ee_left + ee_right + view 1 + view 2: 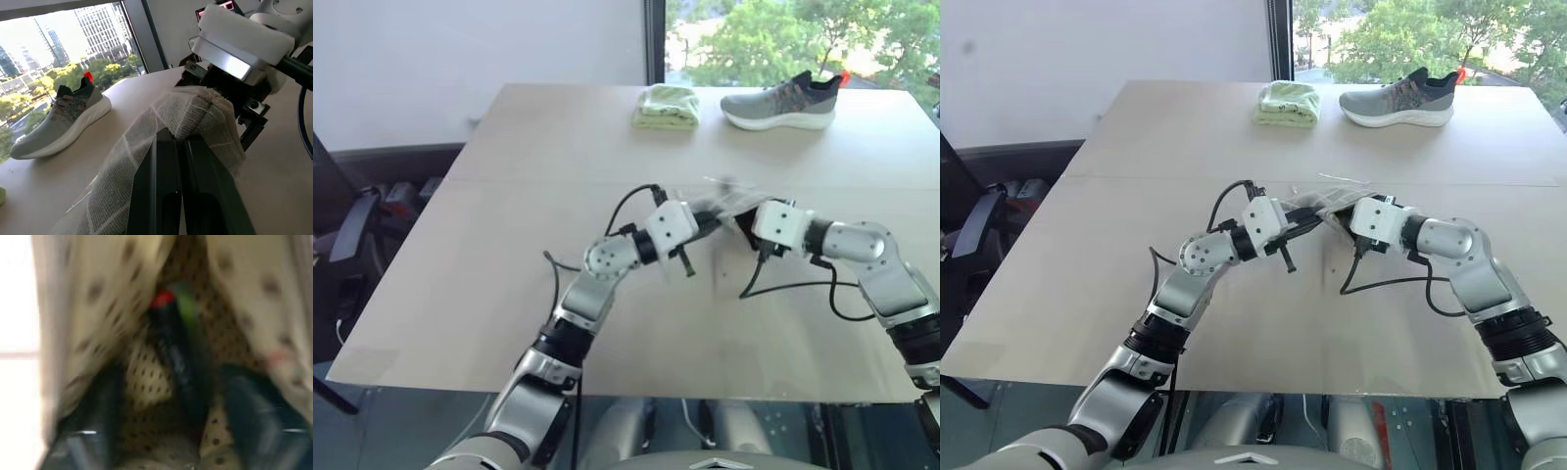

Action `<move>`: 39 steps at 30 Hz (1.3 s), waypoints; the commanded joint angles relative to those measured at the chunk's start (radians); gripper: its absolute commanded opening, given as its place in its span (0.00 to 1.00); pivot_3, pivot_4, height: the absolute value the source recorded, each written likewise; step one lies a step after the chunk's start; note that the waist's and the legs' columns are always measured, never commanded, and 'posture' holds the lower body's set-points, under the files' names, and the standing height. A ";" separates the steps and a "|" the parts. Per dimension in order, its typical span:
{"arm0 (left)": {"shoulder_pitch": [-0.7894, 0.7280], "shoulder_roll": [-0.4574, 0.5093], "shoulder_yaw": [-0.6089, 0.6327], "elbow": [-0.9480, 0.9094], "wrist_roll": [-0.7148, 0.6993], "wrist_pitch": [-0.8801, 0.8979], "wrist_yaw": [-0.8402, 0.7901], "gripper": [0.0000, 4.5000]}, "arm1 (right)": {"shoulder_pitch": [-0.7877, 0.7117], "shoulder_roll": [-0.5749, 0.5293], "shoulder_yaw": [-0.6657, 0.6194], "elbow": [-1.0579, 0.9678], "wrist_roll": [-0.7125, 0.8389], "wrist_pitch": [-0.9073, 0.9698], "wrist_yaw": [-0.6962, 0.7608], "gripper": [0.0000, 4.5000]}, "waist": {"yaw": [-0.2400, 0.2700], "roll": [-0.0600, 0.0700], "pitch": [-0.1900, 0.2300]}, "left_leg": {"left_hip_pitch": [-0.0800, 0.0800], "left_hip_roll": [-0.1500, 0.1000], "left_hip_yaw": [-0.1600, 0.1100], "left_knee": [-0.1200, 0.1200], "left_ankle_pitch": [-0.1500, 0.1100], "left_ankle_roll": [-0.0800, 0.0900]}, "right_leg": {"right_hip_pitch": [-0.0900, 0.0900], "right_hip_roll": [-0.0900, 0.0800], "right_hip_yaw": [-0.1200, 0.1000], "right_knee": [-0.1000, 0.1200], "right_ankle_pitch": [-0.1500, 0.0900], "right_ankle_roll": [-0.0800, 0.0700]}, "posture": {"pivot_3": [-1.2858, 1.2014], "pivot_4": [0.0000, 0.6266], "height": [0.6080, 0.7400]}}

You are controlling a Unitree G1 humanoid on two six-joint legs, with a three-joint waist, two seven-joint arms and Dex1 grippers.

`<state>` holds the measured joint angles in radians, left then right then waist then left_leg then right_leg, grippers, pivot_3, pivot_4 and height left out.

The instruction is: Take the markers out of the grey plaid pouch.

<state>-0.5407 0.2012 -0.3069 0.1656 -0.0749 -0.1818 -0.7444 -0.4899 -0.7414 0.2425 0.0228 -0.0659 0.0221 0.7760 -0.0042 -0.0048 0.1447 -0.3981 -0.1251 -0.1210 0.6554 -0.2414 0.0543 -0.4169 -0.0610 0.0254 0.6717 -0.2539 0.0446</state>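
Observation:
The grey plaid pouch (720, 201) hangs a little above the middle of the table, and my left gripper (178, 139) is shut on a fold of its fabric (195, 117). My right gripper (744, 220) reaches into the pouch's mouth from the right. In the right wrist view its fingers (98, 431) stand open inside the dotted cream lining. Between them lies a marker (171, 347) with a black barrel and a red end. A green-tipped marker (188, 308) lies right beside it. The rest of the pouch's inside is hidden.
A grey shoe (778, 103) and a folded light-green cloth (666, 106) sit at the far edge of the wooden table (509, 274). A dark chair (352, 230) stands off the table's left side. Black cables hang from both wrists.

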 commanded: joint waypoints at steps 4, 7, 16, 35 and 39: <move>-0.003 -0.003 0.049 -0.064 -0.046 -0.012 0.006 0.00 | -0.001 0.034 -0.056 0.020 0.032 0.045 0.002 0.99 | 0.000 0.000 0.000 | 0.000 0.000 0.000 0.000 0.000 0.000 | 0.000 0.000 0.000 0.000 0.000 0.000 | 0.52 0.24 1.00; 0.000 -0.011 0.046 -0.070 -0.064 0.001 -0.009 0.00 | -0.003 0.054 -0.051 0.003 0.040 0.067 0.016 0.99 | -0.002 0.000 0.000 | 0.000 0.000 0.000 0.000 0.000 0.000 | 0.000 0.000 0.000 0.000 0.000 0.000 | 0.52 0.24 1.00; 0.003 -0.032 0.042 -0.091 -0.107 0.041 -0.037 0.00 | -0.039 0.107 0.020 0.022 -0.005 0.012 0.071 0.99 | -0.006 0.000 0.000 | 0.001 0.001 0.000 0.000 0.000 0.000 | 0.000 0.001 0.000 0.000 0.000 0.000 | 0.52 0.24 1.00; 0.024 -0.040 0.051 -0.110 -0.110 0.056 -0.047 0.00 | -0.075 0.176 0.027 0.183 -0.060 -0.100 0.078 0.02 | -0.007 0.000 0.000 | 0.001 0.001 0.000 0.000 0.000 0.000 | 0.000 0.001 0.000 0.000 0.000 0.000 | 0.52 0.24 1.00; 0.033 -0.016 0.050 -0.091 -0.088 0.040 -0.065 0.00 | -0.070 0.166 0.003 0.158 -0.051 -0.096 0.074 0.02 | -0.006 0.000 0.000 | 0.001 0.001 0.000 0.000 0.000 0.000 | 0.000 0.001 0.000 0.000 0.000 0.000 | 0.52 0.24 1.00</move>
<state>-0.5051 0.1837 -0.2558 0.1260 -0.1585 -0.1092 -0.7960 -0.5593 -0.5679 0.2617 0.2132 -0.1217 -0.0706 0.8465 -0.0100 -0.0048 0.1446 -0.3971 -0.1242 -0.1210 0.6554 -0.2414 0.0542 -0.4168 -0.0596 0.0258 0.6720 -0.2538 0.0444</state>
